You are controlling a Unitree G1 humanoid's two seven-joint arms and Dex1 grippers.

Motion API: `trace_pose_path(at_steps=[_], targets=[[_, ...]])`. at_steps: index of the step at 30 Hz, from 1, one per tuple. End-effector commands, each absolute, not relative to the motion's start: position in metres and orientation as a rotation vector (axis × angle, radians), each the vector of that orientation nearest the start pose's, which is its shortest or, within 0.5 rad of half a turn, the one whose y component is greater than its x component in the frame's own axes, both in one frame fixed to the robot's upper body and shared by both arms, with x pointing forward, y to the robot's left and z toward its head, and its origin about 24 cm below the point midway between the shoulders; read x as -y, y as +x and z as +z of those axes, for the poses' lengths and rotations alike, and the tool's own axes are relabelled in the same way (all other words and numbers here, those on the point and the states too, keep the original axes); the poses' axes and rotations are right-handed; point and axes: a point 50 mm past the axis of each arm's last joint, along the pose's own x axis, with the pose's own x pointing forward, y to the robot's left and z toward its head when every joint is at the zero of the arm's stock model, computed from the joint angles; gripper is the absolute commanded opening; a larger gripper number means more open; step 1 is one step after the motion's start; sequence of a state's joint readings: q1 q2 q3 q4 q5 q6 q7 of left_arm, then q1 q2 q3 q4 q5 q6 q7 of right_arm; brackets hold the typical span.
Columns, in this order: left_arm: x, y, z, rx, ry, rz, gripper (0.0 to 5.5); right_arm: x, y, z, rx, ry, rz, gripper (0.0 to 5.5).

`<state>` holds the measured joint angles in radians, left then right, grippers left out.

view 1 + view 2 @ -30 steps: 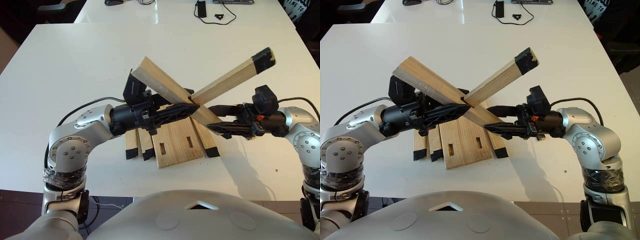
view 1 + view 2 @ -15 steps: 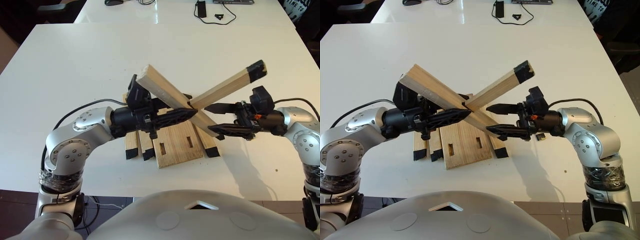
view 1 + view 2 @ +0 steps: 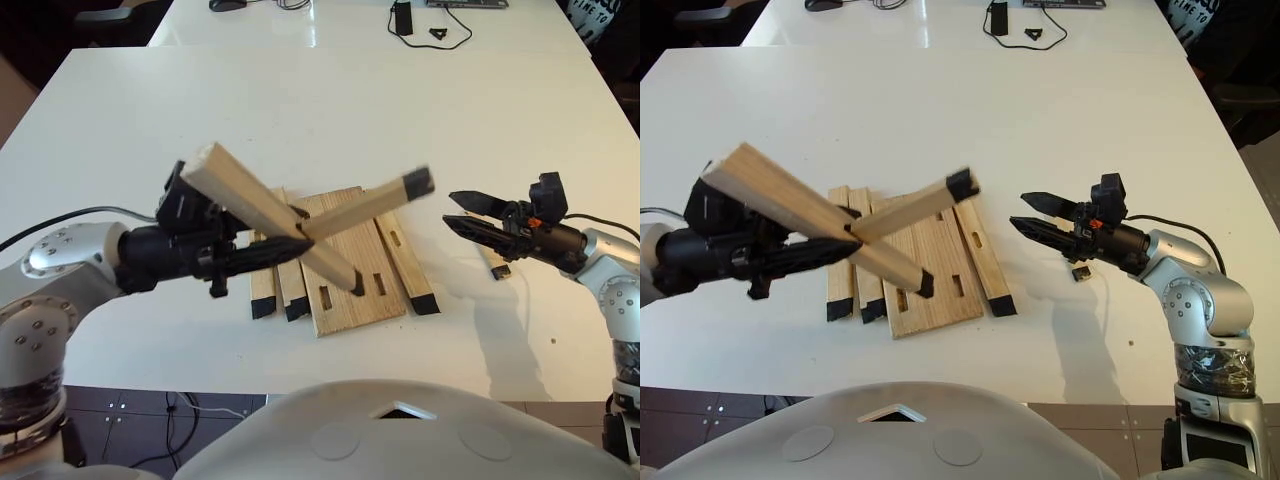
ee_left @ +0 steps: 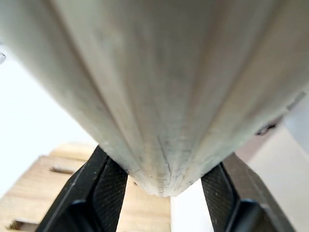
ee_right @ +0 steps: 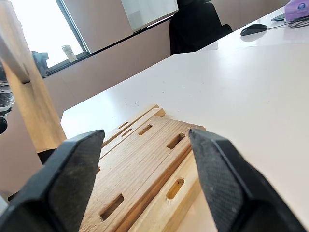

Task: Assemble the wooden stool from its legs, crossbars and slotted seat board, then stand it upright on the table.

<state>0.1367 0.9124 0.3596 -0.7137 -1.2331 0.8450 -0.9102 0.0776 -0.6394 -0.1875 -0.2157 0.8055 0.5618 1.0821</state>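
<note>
A long wooden leg and a shorter crossbar with black end caps are joined in a T. My left gripper [image 3: 270, 250] is shut on them near the joint and holds them tilted above the slotted seat board [image 3: 350, 285]. In the left wrist view the pale wood [image 4: 159, 96] sits between the black fingers [image 4: 96, 188]. Further wooden pieces lie flat beside the board on its left [image 3: 265, 290] and right [image 3: 410, 265]. My right gripper [image 3: 468, 212] hovers open to the right of the pile with nothing in it. The right wrist view looks past its fingers [image 5: 67, 179] onto the board [image 5: 140, 169].
A small wooden piece [image 3: 497, 266] lies on the white table [image 3: 150, 120] under my right gripper. A second table behind carries a mouse [image 3: 228, 5] and cables [image 3: 405, 20]. Bare tabletop lies on all sides of the pile.
My right gripper let go of the joined pieces and drew back to the right. My left gripper moved left and lower with the joined pieces, and their capped upper end dropped towards the board.
</note>
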Motion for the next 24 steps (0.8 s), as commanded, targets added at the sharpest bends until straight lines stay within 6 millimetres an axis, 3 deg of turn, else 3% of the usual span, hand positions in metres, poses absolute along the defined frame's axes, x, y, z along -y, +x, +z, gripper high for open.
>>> trace_pose_path(at_steps=[1,8,24], targets=[[-0.191,0.153,0.171,-0.36,-0.059,-1.348,2.07,0.221,0.204,0.095,-0.236,0.291,1.065,3.19],[-0.202,0.157,0.156,-0.393,0.029,-1.282,2.07,0.218,0.202,0.087,-0.258,0.255,1.05,3.19],[-0.204,0.173,0.155,-0.341,0.101,-1.263,2.06,0.218,0.203,0.076,-0.279,0.202,1.036,3.19]])
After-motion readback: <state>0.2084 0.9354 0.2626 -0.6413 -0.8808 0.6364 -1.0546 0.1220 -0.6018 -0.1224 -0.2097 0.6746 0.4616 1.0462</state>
